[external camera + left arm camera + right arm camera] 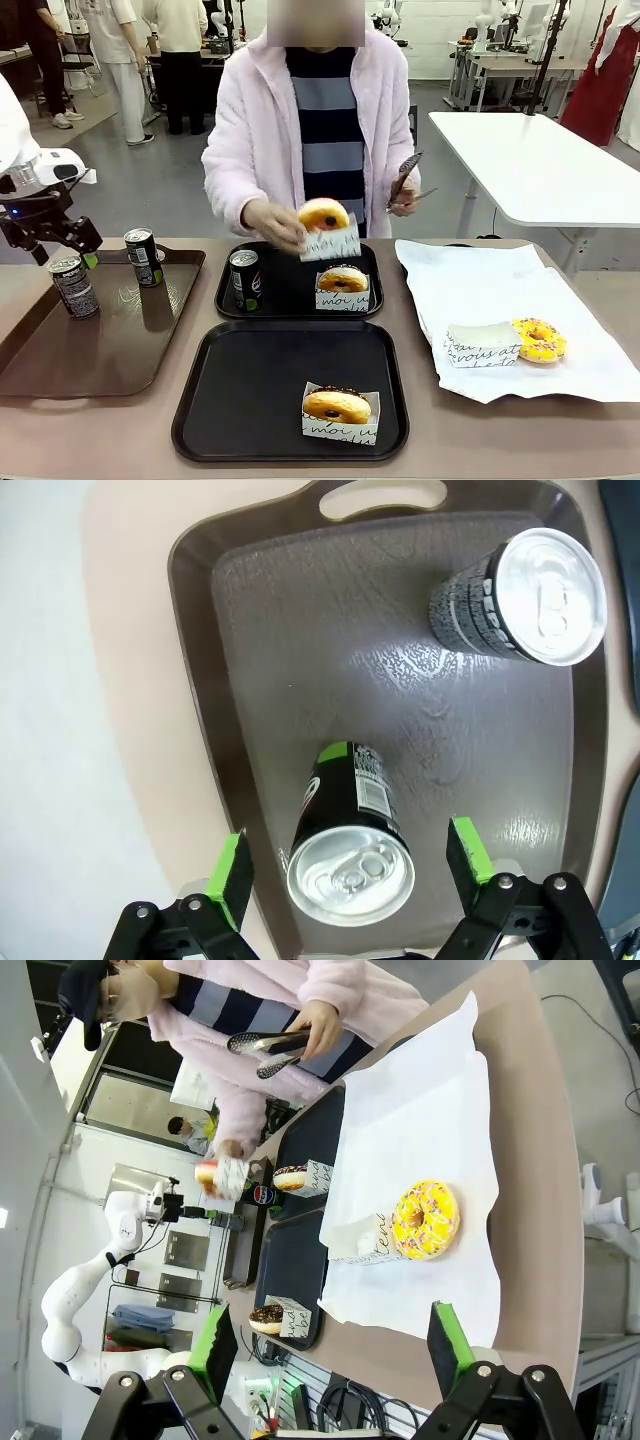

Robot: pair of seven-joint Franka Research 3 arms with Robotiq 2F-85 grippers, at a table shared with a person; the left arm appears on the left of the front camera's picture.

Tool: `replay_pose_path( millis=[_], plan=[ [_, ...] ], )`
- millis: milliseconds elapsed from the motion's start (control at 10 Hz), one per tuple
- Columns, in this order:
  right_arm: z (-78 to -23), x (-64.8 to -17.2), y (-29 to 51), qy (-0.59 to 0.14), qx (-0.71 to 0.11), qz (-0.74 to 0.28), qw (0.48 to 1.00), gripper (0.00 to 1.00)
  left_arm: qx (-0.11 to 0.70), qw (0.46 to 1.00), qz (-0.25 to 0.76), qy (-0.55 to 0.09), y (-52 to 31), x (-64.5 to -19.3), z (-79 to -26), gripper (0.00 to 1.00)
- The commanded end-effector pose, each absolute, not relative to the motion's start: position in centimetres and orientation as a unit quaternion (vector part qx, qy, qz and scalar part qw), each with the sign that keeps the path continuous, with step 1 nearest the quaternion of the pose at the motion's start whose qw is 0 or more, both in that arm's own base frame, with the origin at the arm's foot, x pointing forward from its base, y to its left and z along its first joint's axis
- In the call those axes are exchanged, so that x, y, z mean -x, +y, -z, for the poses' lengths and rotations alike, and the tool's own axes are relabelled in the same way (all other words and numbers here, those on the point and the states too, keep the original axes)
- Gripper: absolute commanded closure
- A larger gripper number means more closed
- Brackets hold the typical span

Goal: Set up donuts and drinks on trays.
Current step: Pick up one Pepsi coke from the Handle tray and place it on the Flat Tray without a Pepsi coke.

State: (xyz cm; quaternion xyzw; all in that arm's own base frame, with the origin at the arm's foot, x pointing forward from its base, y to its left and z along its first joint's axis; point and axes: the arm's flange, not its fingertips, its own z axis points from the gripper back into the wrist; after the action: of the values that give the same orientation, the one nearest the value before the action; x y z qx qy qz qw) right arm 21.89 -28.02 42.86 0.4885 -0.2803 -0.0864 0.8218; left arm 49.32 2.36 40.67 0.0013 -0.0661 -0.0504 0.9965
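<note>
Front: the left jaws hang over a can (73, 285) on the brown tray (120, 345), near a second can (143, 257). The far tray (295, 290) holds a third can (245, 280) and a donut (343, 280); a hand (265, 222) holds a red donut (325, 225) above it. The near tray (260, 385) bears a chocolate donut (338, 405).

Left wrist: the jaws gape wide, flanking the first can's top.

Right wrist: the right jaws stand wide and empty; beyond them a yellow donut (427, 1220) lies on white paper (420, 1110).

Two black trays (290, 300) (260, 380), one brown tray (120, 340). Four donuts (324, 214) (343, 279) (337, 405) (540, 339): one on each black tray, one at twelve o'clock in a hand (268, 222), one at three o'clock. Three cans (74, 285) (144, 257) (245, 280): two at nine o'clock, one near the middle. One pair of tongs (405, 180).
</note>
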Motion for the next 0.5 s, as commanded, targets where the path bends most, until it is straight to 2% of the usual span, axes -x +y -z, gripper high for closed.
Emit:
replay_pose_path(
  millis=[0,400],
  plan=[
    [-42.9,-22.0,-28.2,-0.292,-0.494,0.080,0.815,0.00,-0.019,0.997,0.036,-0.059,1.8,-50.3,-40.0,0.00],
    [-42.9,-22.0,-28.2,-0.292,-0.494,0.080,0.815,0.00,-0.021,0.999,0.023,-0.040,1.6,-50.7,-39.0,0.00]
  ],
)
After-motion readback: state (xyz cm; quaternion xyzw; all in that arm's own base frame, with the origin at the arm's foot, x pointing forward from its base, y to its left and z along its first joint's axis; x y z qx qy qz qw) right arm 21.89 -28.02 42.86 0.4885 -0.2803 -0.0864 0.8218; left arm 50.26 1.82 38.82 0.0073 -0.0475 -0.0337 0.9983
